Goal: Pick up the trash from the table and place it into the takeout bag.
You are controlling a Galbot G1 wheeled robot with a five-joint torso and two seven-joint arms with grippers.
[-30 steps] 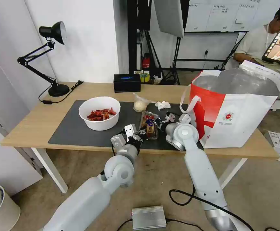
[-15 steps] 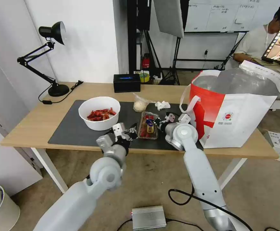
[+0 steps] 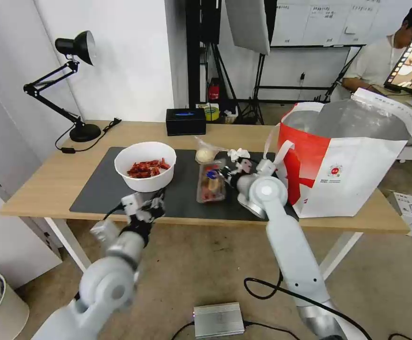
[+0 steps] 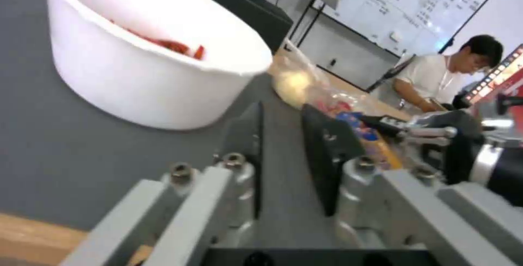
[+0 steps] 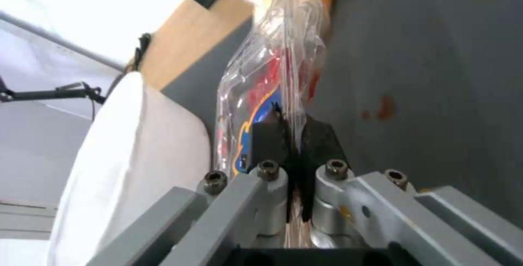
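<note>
The right end effector (image 5: 290,135) was pinching the edge of the clear plastic clamshell tray with red bits (image 3: 210,182), its two dark pads pressed together on the thin rim flange. In the head view the tray hung tilted, raised off the large dark grey mat (image 3: 97,193) on the long light-wood counter (image 3: 50,174), between the white round bowl of red shell scraps (image 3: 145,166) and the large white-and-red takeout bag with silver foil lining (image 3: 347,160).

The tray looked light and thin-walled, likely to flex and crackle; its smooth plastic seemed slippery, so the flat rim was probably the safest hold, and a greasy smear on the mat hinted that it could drip. A blue and orange label showed through the lid, too blurred to read. The bag carried a small round red logo (image 3: 335,171) with tiny print beneath, illegible.

The left end effector (image 4: 283,135) hovered low over the mat's near edge just short of the bowl, jaws spread, gripping nothing. The bowl looked stiff but open-topped, so best gripped at its rim and kept level. Behind the tray lay the small clear bag with a whitish lump (image 3: 205,153), soft and floppy, and the crumpled white tissue (image 3: 238,153), nearly weightless.
</note>
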